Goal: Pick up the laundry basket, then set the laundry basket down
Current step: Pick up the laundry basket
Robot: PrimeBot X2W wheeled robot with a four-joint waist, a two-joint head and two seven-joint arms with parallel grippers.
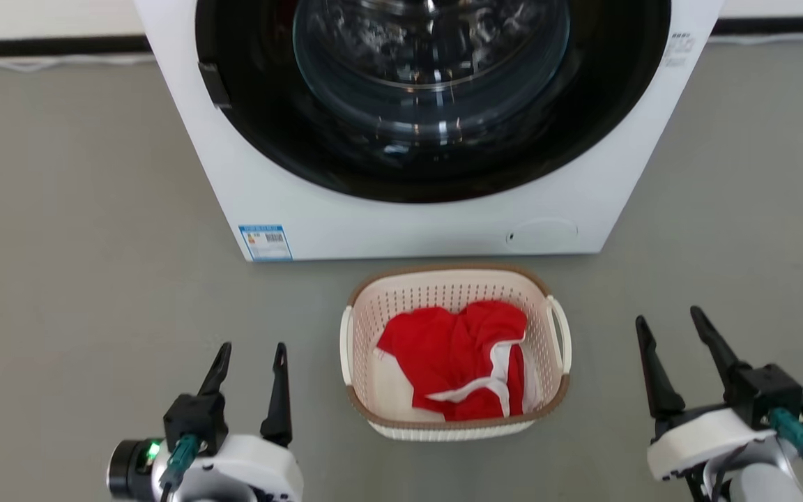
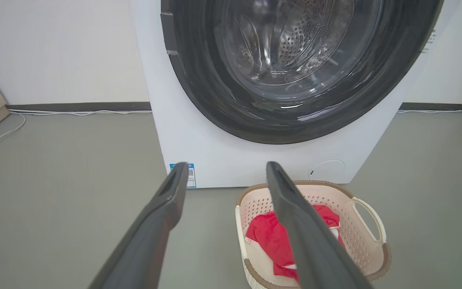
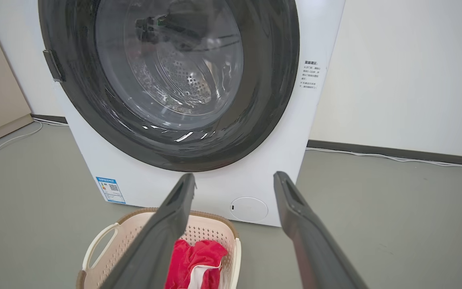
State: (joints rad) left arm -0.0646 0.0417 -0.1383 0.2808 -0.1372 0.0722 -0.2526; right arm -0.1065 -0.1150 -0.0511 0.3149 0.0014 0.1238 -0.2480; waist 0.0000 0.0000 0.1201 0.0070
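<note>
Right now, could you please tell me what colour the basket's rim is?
Brown, around the cream-white perforated plastic laundry basket; clearest in the head view.

The laundry basket (image 1: 443,291) is cream-white, its walls dotted all over with rows of small holes. A brown woven-look band runs round its rim, and its two loop handles (image 1: 560,335) are plain white. The garment (image 1: 454,341) in it is bright red, crossed by a white strip (image 1: 495,387). The washing machine (image 1: 401,230) is white, and its round door (image 1: 255,125) is ringed in black around clear, glinting glass. It carries a blue-edged label (image 1: 265,242). The floor (image 1: 81,244) is flat grey. The left gripper (image 1: 253,346) and right gripper (image 1: 668,314) have black fingers (image 1: 278,390) on white housings (image 1: 262,467). A green light (image 1: 153,450) glows on the left one.
</note>
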